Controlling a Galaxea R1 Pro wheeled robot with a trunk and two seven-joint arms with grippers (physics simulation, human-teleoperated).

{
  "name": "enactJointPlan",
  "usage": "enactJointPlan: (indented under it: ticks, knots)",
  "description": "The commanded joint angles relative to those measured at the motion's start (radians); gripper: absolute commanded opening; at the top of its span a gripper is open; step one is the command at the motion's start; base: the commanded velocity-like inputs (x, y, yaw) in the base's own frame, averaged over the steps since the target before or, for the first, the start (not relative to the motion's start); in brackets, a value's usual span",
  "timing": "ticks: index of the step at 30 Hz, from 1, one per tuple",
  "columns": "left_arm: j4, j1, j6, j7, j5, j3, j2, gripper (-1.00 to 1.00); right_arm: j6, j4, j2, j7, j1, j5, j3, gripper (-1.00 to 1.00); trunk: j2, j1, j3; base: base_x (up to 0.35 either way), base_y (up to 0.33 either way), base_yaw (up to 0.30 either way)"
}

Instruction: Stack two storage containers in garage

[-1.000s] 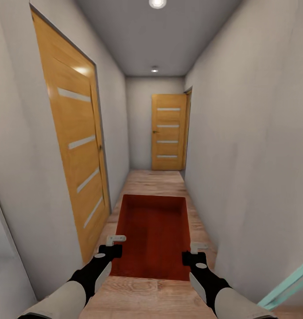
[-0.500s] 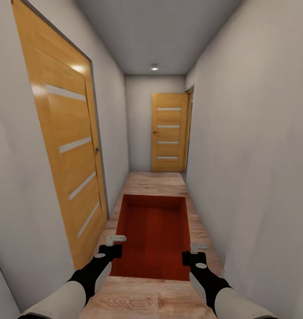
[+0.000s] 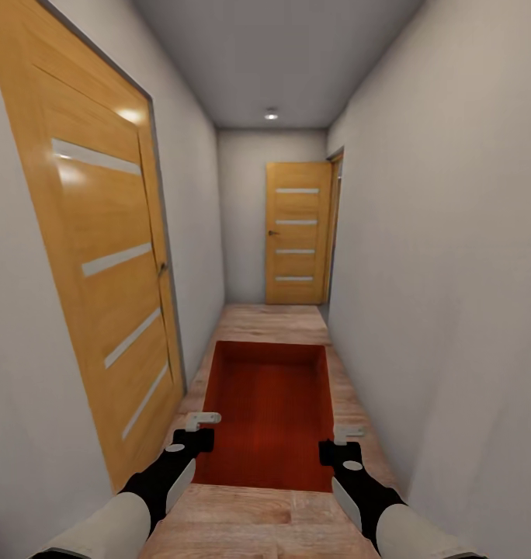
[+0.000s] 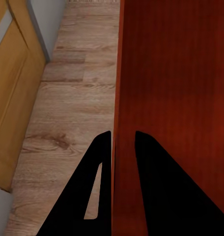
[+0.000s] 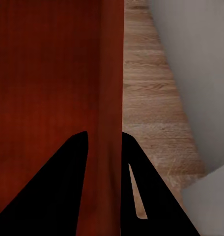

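— So what has changed over the last second?

— Nothing near the robot. At the bottom of the head view the two claws and the bin between them sit in the same spot as before. What shifts is the hallway: the near door (image 3: pixel 102 256) on the left grows and slides toward the left edge, the teal strip at the lower right has dropped out, and the far door (image 3: pixel 296 233) stands a touch larger at mid-frame.

— Meaning?

— I judge the base is rolling forward down the corridor with its load, so this is the carrying leg; the plank floor (image 3: pixel 273 318) says the garage is not reached yet.

— How does the bin sit against the claws?

— The left claw (image 3: pixel 202 425) at lower left straddles the left wall of the storage container (image 3: pixel 269 404); the left wrist view shows one dark finger (image 4: pixel 95 187) outside the wall, the other inside, clamped on it. The right claw (image 3: pixel 345 433) at lower right pinches the right wall the same way, its fingers (image 5: pixel 68 187) on both faces. The bin is held level above the planks, open top up, reaching from the claws toward the centre of the frame.

— And the second bin?

— I can only make out one.
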State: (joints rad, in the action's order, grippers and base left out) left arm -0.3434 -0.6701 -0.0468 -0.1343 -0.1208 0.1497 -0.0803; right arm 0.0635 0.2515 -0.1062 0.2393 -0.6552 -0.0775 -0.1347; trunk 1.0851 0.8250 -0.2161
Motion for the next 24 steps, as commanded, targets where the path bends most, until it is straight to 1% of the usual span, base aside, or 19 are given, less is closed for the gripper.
enactJointPlan:
  ticks: [1,24]
  knots:
    - [-0.005,0.000,0.008,-0.030,0.009,0.007,0.019,-1.00,0.002,-0.003,0.000,0.003,-0.001,-0.023,0.010,-1.00,0.001,0.001,-0.001,0.324,0.000,0.000]
    - [-0.005,0.000,0.007,-0.030,0.009,0.007,0.019,-1.00,0.002,-0.003,0.000,0.003,-0.001,-0.024,0.009,-1.00,0.001,0.001,-0.001,0.324,0.000,0.000]
